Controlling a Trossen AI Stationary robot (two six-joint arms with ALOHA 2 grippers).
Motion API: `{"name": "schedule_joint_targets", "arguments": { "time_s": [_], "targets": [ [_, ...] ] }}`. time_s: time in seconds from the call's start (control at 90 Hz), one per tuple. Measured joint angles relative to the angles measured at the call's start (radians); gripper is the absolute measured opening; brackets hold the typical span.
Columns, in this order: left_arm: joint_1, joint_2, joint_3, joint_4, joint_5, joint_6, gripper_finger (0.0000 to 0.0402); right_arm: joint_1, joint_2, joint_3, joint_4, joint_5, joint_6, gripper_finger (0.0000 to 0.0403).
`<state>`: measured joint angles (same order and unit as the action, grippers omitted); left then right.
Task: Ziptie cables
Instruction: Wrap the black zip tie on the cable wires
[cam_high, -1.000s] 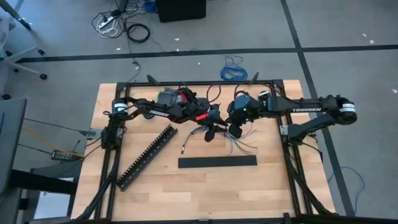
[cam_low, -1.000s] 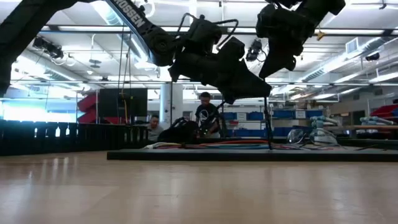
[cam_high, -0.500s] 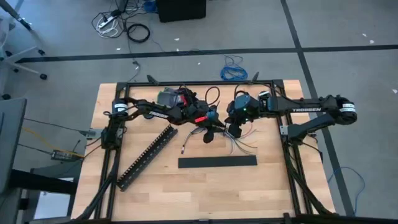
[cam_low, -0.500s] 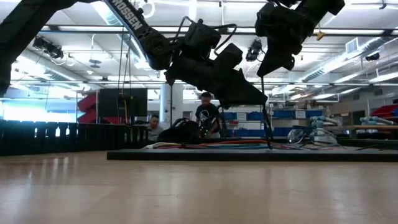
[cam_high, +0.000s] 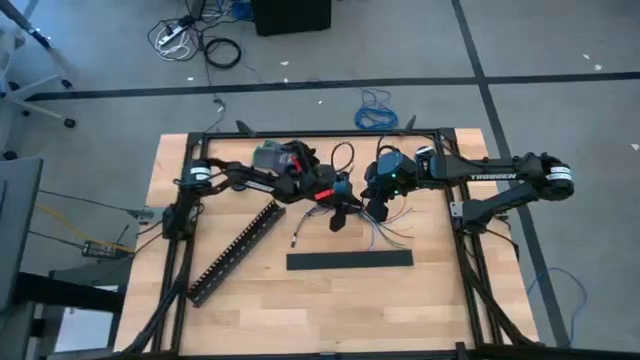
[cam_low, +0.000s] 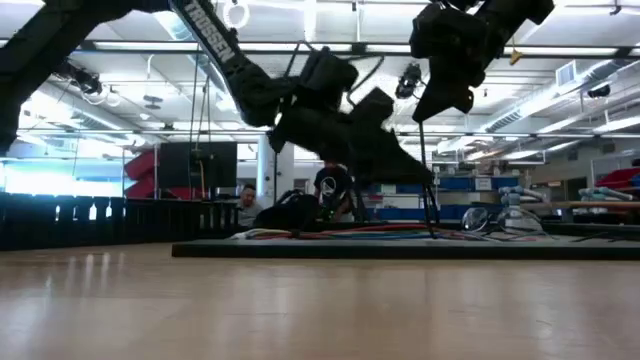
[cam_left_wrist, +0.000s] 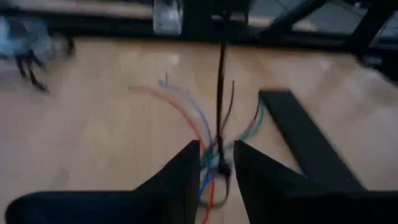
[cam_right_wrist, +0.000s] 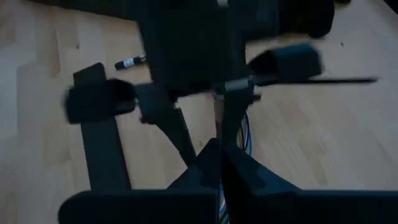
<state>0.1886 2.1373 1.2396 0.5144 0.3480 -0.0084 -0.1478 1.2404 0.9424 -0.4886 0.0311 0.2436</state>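
The cables (cam_high: 385, 232) lie at mid-table, and their coloured ends (cam_left_wrist: 180, 106) fan apart on the wood. My left gripper (cam_high: 338, 213) comes from the left and tips down over the bundle's gathered end, its fingers (cam_left_wrist: 186, 171) apart above it. My right gripper (cam_high: 377, 208) hangs higher, just to the right, shut on a thin black ziptie (cam_low: 425, 175). The ziptie runs straight down to the bundle and shows as a dark line (cam_left_wrist: 220, 81) in the left wrist view. My left gripper has the gathered end of the cables (cam_left_wrist: 210, 171) below its two fingers, coming slanting down from the table's left. The fanned ends rest on the table. Whether the fingers touch the ziptie cannot be told. My right gripper pinches the ziptie's upper end (cam_low: 421, 128) between its shut fingers, from above. The strip hangs nearly upright below them, and its lower end reaches the cables below my left gripper. The wrist view hides the contact behind the fingers themselves.
A wide flat black bar (cam_high: 350, 260) lies nearer the front edge. A long slotted duct (cam_high: 235, 252) slants at the left. A marker (cam_right_wrist: 130, 61) lies on the wood. People (cam_low: 330, 190) sit in the room beyond the table.
My left gripper has edged toward the table's right and tipped lower, closing in on the hanging ziptie. My right gripper has kept its place with the ziptie upright.
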Motion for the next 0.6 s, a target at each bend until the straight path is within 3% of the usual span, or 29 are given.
{"name": "schedule_joint_targets", "arguments": {
  "time_s": [0.6],
  "targets": [
    [0.0,0.01,0.002,0.04,-0.005,-0.004,0.0084,-0.006,0.0,0.0,-0.006,-0.008,0.0,0.0]
  ]
}}
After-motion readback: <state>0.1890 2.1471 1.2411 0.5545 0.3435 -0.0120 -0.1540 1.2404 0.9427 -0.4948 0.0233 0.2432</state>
